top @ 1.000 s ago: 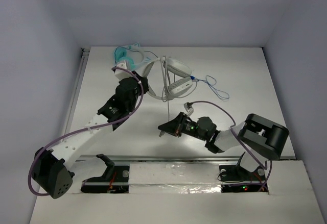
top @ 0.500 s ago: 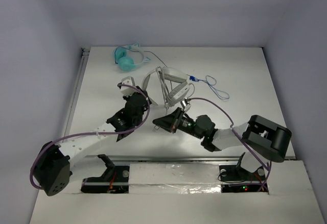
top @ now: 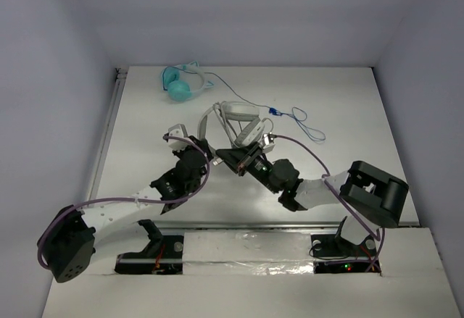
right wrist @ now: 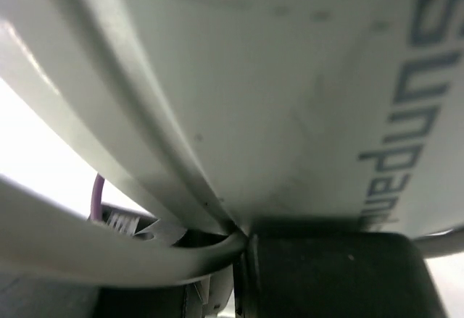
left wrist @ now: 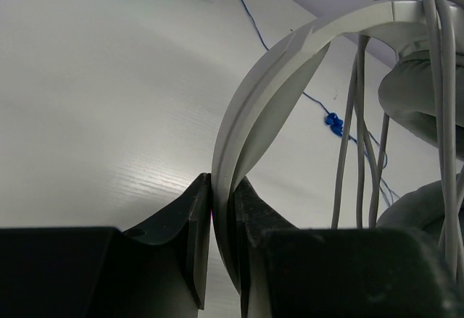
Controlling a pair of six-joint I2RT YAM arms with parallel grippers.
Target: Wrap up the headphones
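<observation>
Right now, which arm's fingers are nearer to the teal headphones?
Left. The left fingers clamp the white headband, robot-side of the teal headphones; the right fingers lie further right.

The white headphones (top: 233, 108) are held up over the middle of the table (top: 145, 130). The thin grey cable (left wrist: 360, 151) hangs looped over the wide headband (left wrist: 268, 79).

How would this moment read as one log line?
left gripper: shut on headphones | right gripper: against headphones, grip unclear | cable: draped over headband
</observation>
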